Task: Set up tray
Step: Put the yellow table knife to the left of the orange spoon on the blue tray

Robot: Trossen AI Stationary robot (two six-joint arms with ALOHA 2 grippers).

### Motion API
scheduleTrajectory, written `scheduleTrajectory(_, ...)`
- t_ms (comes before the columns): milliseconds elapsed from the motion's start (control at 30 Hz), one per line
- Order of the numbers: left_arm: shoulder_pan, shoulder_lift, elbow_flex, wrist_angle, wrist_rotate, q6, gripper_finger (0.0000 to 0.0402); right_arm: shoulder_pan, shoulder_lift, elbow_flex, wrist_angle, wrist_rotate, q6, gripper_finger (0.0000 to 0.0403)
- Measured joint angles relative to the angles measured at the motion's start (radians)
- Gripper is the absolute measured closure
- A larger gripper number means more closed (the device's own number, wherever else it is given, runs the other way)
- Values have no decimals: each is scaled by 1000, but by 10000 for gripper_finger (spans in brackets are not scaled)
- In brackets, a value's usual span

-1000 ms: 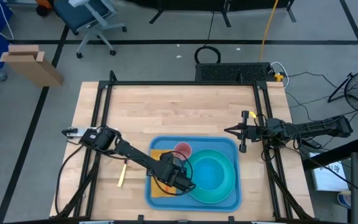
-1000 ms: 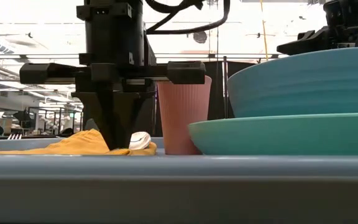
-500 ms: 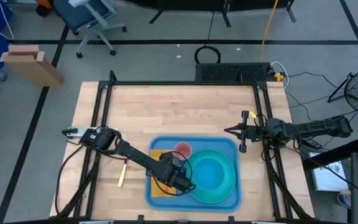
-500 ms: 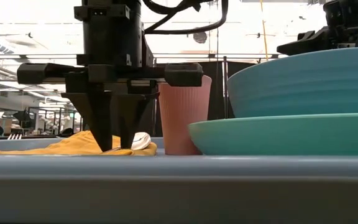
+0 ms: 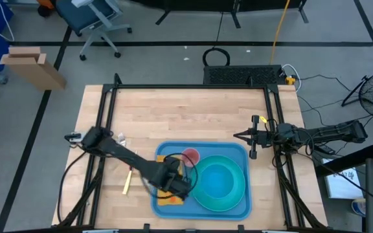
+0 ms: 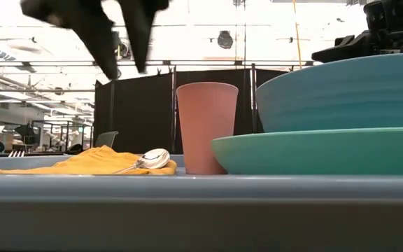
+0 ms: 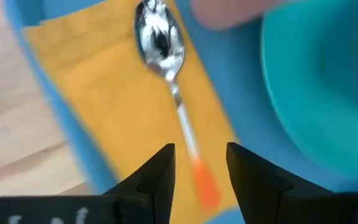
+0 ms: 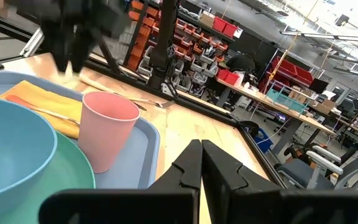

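One big blue tray sits at the table's near edge, and I see a turquoise plate with a bowl on it filling its right side. Yellow napkin lies along the tray's left edge with a spoon on top, pink cup beside it. My left gripper hangs over the spoon, fingers narrowly apart, holding nothing. Right gripper is pinched closed near the table's right edge
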State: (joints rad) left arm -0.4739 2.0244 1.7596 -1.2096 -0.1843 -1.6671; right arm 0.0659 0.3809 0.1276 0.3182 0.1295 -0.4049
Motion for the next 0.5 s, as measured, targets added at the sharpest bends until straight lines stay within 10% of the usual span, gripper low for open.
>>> scheduleTrajectory(267, -129, -94, -2, -374, 2, -54, 252, 0, 0, 0, 4, 0, 0, 403)
scheduleTrajectory(500, -218, -176, -173, -312, 12, -108, 252, 0, 0, 0, 3, 0, 3, 403)
